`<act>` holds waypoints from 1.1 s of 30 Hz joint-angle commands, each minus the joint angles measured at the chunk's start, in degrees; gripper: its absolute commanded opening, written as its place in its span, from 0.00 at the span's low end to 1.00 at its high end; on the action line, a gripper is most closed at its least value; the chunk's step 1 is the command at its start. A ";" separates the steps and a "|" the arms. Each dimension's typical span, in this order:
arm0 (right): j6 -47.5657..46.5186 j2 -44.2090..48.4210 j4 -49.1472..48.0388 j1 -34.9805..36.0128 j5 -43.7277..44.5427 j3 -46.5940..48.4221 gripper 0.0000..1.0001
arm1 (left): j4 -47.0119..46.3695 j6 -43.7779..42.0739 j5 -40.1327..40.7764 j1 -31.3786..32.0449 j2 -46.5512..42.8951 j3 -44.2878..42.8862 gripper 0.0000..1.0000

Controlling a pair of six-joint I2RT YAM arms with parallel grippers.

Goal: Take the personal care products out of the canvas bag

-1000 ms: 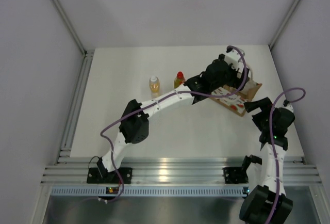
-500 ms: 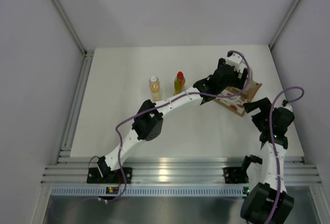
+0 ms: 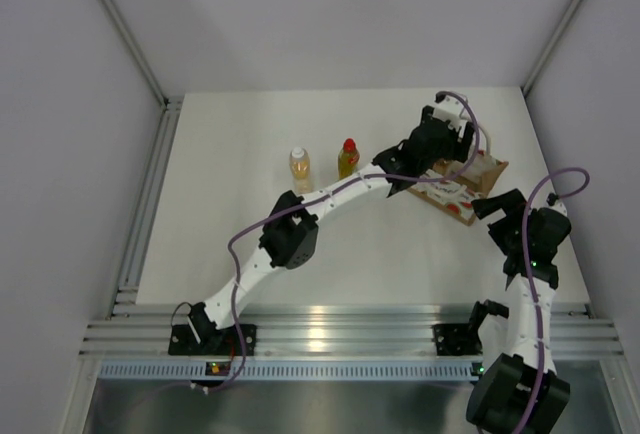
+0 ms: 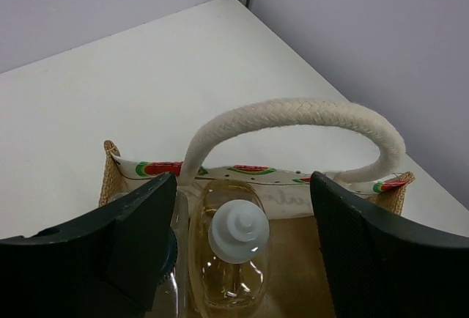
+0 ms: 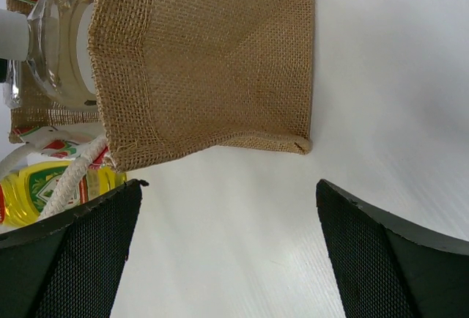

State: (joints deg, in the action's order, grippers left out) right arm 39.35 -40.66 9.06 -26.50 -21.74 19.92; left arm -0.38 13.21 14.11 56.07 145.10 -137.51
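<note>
Looping braided handle — coarse-woven canvas bag

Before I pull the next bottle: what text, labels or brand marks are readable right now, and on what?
Canvas bag: cursive lettering on the cream side panel, partly hidden behind the white-capped amber bottle; it cannot be read.
Yellow bottle: green and white label, too blurred to read.
Top view: everything is too small, so no text is legible.

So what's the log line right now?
left pincer: open, astride amber bottle in bag | right pincer: open, empty
</note>
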 commanded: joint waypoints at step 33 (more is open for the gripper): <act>-1.47 0.06 -0.36 -1.10 -0.41 0.64 0.99 | 3.37 -4.95 7.34 2.28 5.11 -2.06 0.30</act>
State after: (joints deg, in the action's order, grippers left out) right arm 38.96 -40.99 9.06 -26.52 -21.78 19.92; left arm 0.19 8.21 21.76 58.26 147.74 -138.32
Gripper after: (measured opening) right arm 0.993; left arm 0.382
